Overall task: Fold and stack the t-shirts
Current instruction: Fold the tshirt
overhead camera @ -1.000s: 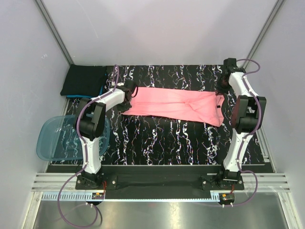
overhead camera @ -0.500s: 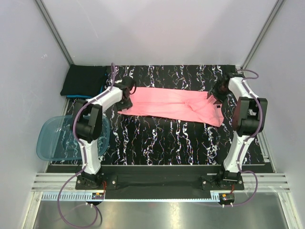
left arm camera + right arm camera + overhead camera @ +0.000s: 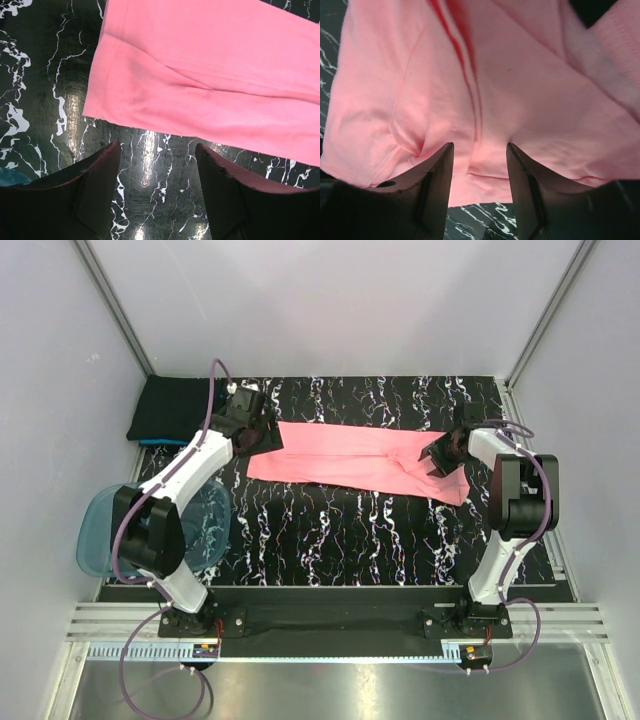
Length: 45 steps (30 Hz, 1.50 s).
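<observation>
**Pink t-shirt** (image 3: 360,460): one, folded lengthwise into a long band. It lies flat across the far middle of the table, hemmed end to my left and creased end to my right. I judge it is laid this way so each short end sits within reach of one arm for the crosswise fold to come.

**Left gripper** (image 3: 157,150): jaws spread, nothing between them. It is poised above the band's left end, a fair place to come in at the edge.

**Right gripper** (image 3: 480,147): jaws likewise apart and empty, hanging over the creased right end. Whether the fingertips touch the cloth I cannot tell from this close view.

**Black t-shirt** (image 3: 175,408): already folded, in the far left corner, well apart from the pink one. A blue edge shows beneath it, probably another folded shirt. This looks like the stack the pink one is bound for.

**Tub** (image 3: 105,530): blue translucent plastic, at the near left, overhanging the table's edge.

**Table** (image 3: 340,530): black with white veining, glossy.

**Walls** (image 3: 330,310): plain white, on three sides.
</observation>
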Each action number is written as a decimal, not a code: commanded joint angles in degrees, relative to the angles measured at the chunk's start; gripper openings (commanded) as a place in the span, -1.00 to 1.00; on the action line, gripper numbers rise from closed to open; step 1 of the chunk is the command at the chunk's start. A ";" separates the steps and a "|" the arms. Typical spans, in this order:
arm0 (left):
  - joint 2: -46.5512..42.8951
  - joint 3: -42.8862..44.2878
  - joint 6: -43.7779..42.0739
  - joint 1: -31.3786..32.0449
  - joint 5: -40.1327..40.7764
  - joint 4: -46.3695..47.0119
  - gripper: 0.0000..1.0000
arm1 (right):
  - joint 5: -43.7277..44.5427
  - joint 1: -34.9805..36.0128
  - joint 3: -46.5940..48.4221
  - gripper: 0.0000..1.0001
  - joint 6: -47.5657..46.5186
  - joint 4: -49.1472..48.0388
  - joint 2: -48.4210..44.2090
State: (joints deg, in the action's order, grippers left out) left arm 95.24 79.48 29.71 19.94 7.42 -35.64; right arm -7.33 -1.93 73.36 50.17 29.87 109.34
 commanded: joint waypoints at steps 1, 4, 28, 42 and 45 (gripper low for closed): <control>-3.56 -3.36 -2.65 0.01 -3.99 4.17 0.33 | -1.72 1.58 -0.59 0.06 4.75 -6.13 -2.03; -5.15 -5.56 -1.77 -0.08 -5.83 6.19 0.33 | -1.37 3.15 -1.55 0.05 6.25 -7.97 -1.59; -3.57 -3.37 -0.53 -0.26 -4.87 4.88 0.31 | 1.26 5.27 -1.64 -0.04 10.56 -5.18 -0.62; -3.57 -3.63 0.26 -0.34 -4.61 5.32 0.32 | 3.20 5.71 -5.08 -0.23 12.67 -8.95 -2.11; -3.57 -3.72 0.43 -0.43 -4.61 5.23 0.32 | 3.38 5.80 -3.76 -0.45 12.14 -9.04 -1.76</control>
State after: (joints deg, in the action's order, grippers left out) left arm 92.64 73.89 29.87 19.90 2.35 -31.99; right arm -5.48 3.29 68.01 62.33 22.09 108.81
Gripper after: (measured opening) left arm 0.660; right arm 0.293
